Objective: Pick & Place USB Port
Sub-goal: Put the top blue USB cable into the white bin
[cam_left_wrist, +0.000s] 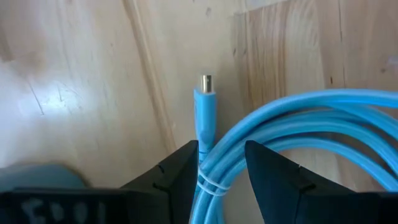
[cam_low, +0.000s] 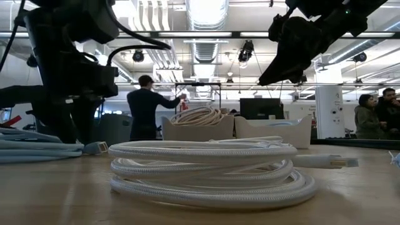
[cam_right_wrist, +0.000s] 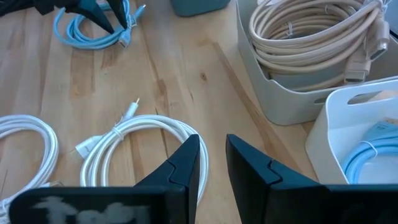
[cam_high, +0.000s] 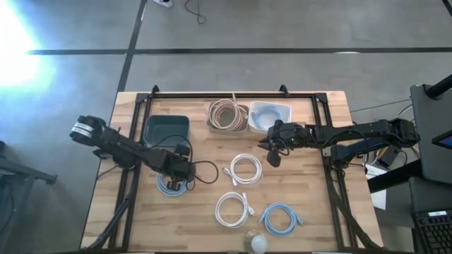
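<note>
A light-blue coiled USB cable lies on the wooden table near its left side, in front of a dark teal bin. My left gripper is down on it and part open at the bundle; in the left wrist view the cable's plug sticks out past the fingers. My right gripper hangs part open above the table, over bare wood beside a white coil and near a white bin. It holds nothing. My left gripper has the blue cable's bundled strands between its two open fingers, right by the thin tie and just behind the plug end. The fingers come from above, pointing down. The coil lies flat on the table.
Two white coils and another blue coil lie mid-table and toward the near edge. At the far side a bin holds a beige cable; the white bin holds a blue one. People stand in the room beyond.
</note>
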`<action>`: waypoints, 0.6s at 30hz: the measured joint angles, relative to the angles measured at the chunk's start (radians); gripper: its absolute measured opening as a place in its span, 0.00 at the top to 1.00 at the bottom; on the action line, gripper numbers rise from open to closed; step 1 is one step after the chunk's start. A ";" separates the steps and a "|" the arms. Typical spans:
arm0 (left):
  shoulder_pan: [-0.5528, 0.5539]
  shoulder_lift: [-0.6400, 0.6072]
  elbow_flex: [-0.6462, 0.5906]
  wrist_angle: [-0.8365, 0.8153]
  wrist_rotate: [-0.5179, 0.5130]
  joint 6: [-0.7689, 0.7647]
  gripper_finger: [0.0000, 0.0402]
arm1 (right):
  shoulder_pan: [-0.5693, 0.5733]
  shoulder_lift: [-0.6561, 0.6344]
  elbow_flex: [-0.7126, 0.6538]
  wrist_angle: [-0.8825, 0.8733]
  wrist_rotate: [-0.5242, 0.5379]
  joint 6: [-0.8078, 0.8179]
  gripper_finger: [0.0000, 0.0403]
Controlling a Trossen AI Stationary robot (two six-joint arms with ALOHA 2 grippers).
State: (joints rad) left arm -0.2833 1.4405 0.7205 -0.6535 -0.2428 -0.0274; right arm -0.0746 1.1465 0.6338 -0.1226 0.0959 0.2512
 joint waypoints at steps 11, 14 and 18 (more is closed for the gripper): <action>-0.003 -0.018 0.111 -0.127 0.066 0.121 0.59 | 0.000 0.000 0.000 0.000 0.000 0.000 0.79; -0.009 -0.019 0.101 -0.133 0.083 0.216 0.59 | 0.000 0.000 0.000 -0.001 0.000 0.002 0.79; -0.009 -0.018 0.076 -0.122 0.021 0.262 0.59 | 0.000 0.000 0.000 -0.002 0.000 0.003 0.80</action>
State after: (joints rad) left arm -0.2924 1.4221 0.7964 -0.7755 -0.2216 0.2350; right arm -0.0742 1.1465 0.6338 -0.1242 0.0956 0.2546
